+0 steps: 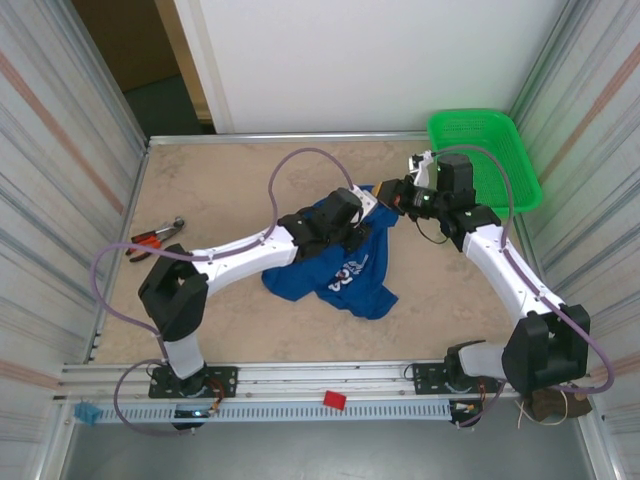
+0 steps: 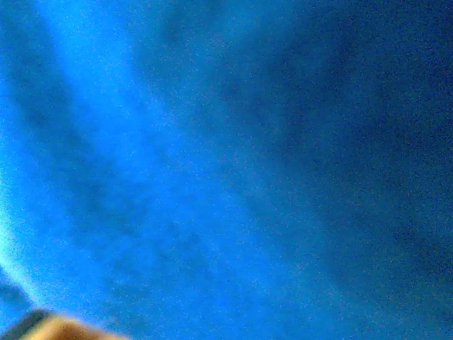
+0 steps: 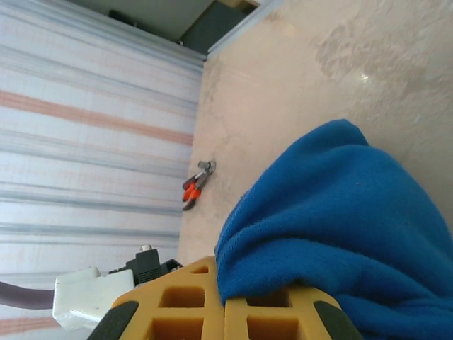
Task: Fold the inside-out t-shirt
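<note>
There is one blue t-shirt (image 1: 335, 275) on one table (image 1: 220, 180). There are two robot arms: the left arm (image 1: 235, 255) is on the t-shirt's left and the right arm (image 1: 500, 265) is on its right. One green basket (image 1: 520, 150) sits behind the t-shirt, off to the right. One pair of pliers (image 1: 152, 240) with red handles lies far left of the t-shirt. One small red thing (image 1: 334, 401) sits in front of the t-shirt, and one small blue thing (image 1: 87, 411) in front, far left.

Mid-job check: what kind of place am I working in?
Probably a robot lab test cell: corrugated panel walls fence a beige tabletop, an aluminium mounting rail lines its near edge, and pliers lie left of the blue t-shirt.
</note>
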You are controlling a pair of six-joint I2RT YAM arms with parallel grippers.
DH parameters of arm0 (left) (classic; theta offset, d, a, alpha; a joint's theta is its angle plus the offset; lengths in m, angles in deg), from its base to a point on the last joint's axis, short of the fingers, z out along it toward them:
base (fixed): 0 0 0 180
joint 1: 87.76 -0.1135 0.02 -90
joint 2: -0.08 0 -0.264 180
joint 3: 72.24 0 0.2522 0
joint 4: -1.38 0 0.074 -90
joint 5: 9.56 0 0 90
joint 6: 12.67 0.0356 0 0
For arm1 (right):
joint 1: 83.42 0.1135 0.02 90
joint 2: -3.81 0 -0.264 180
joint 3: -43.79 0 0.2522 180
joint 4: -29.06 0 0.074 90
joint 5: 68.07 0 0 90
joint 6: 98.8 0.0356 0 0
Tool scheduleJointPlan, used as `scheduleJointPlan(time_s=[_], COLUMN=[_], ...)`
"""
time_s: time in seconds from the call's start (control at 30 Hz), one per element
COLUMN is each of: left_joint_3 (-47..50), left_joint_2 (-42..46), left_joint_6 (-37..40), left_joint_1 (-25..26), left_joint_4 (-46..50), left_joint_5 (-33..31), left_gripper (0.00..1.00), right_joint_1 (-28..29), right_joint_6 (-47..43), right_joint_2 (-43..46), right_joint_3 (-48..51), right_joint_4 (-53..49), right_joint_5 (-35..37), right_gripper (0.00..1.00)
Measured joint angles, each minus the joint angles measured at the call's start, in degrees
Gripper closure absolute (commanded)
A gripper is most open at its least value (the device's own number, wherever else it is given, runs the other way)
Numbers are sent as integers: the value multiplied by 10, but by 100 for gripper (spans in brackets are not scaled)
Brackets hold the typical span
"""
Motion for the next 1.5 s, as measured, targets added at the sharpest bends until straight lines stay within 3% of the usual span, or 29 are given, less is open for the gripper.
scheduleJointPlan(time_s=[0.03, 0.13, 0.17, 0.33, 0.53, 0.67, 0.87, 1.03, 1.13, 1.17, 1.2, 1.23, 1.37, 1.5], left_joint_3=[-5, -15, -17, -23, -24, -38, -62, -72, -80, -85, -91, -96, -118, -111], left_joint_2=[0, 9, 18, 92, 174, 181, 181, 181, 179, 176, 175, 173, 173, 188], left_joint_6=[4, 2, -4, -61, -168, -230, -289, -332, -351, -357, -362, -364, -357, -343], left_joint_1=[-5, -27, -40, -105, -155, -169, -163, -155, -151, -149, -146, -145, -153, -214], left_joint_4=[8, 26, 31, 72, 78, 86, 127, 141, 146, 146, 147, 149, 183, 210], left_joint_5=[13, 68, 93, 204, 330, 381, 384, 366, 360, 358, 358, 358, 356, 380], left_gripper=[100, 100, 100, 100, 100, 100, 100, 100, 100, 100, 100, 100, 100, 100], right_joint_1=[-1, -12, -20, -60, -40, 38, 203, 323, 350, 353, 353, 352, 318, 184], right_joint_6=[0, -2, -3, -16, -42, -87, -151, -196, -208, -212, -217, -225, -248, -284], right_joint_2=[0, -1, -4, -37, 16, 111, 193, 181, 135, 114, 89, 68, 37, 112], right_joint_3=[0, 0, 0, -11, 32, 74, 54, 24, 2, -4, -10, -15, -21, -5], right_joint_4=[1, -7, -10, -12, -13, -44, -78, -87, -84, -80, -76, -76, -92, -92], right_joint_5=[2, 8, 10, 16, 26, 73, 222, 356, 406, 421, 436, 447, 436, 269], right_gripper=[100, 49, 43, 39, 33, 28, 27, 28, 33, 48, 76, 98, 100, 100])
